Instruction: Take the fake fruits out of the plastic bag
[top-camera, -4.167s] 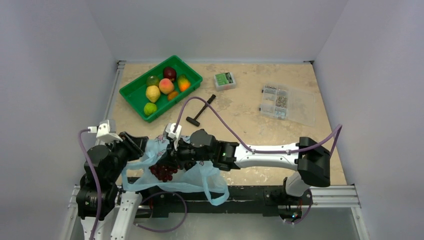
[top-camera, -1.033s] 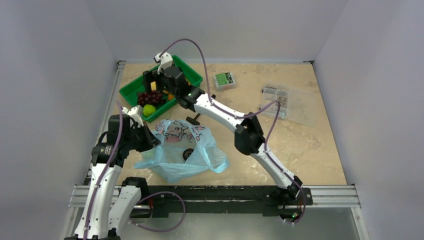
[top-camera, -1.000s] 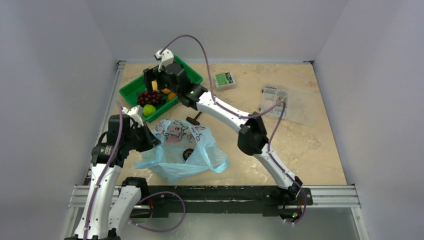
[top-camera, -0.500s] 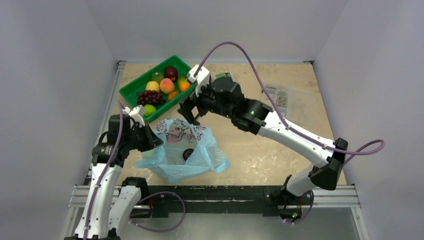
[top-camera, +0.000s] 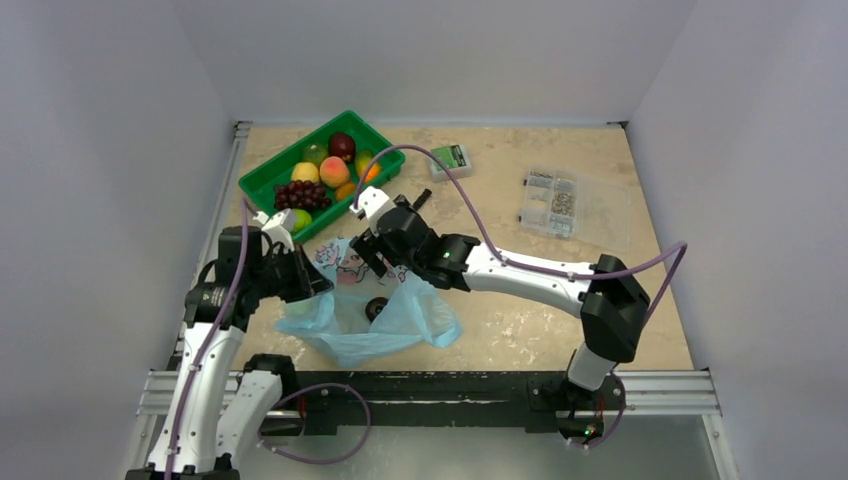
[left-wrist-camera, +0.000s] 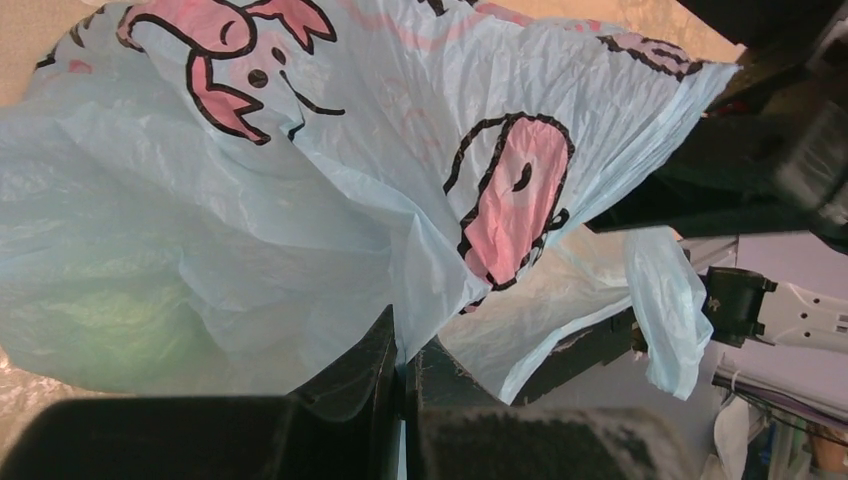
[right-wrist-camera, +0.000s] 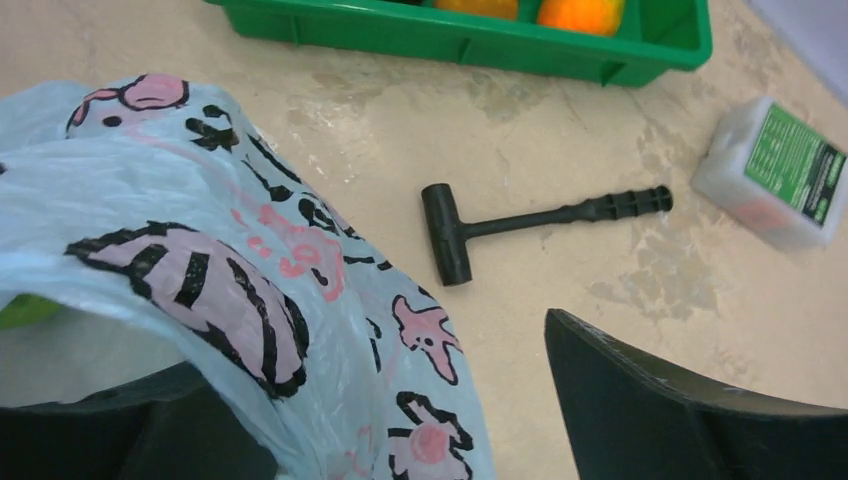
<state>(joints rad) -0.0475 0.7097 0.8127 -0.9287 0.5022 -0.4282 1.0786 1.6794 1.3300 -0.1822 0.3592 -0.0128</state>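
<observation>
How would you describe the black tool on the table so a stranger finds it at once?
Find the green tray at the far left. Just on its near side, beside the printed blue plastic bag, lies a mallet: the only all-black, T-shaped thing lying there.

The printed plastic bag (right-wrist-camera: 230, 290) lies at left, a black mallet (right-wrist-camera: 520, 225) near it, a green tray (right-wrist-camera: 450, 40) beyond.

The thin translucent light-blue plastic bag (left-wrist-camera: 300, 180) was crinkled, faintly shiny film, pinched between the left gripper's (left-wrist-camera: 403, 345) matt black fingers (left-wrist-camera: 350, 385). Beyond the right gripper's (right-wrist-camera: 370, 360) matt black fingers (right-wrist-camera: 660, 410) lay a matt black rubbery hammer (right-wrist-camera: 530, 225) on the smooth, mottled beige stone-look tabletop (right-wrist-camera: 620, 290), and a smooth rigid green plastic tray (right-wrist-camera: 480, 45) holding glossy plastic fruits (top-camera: 333, 170).
</observation>
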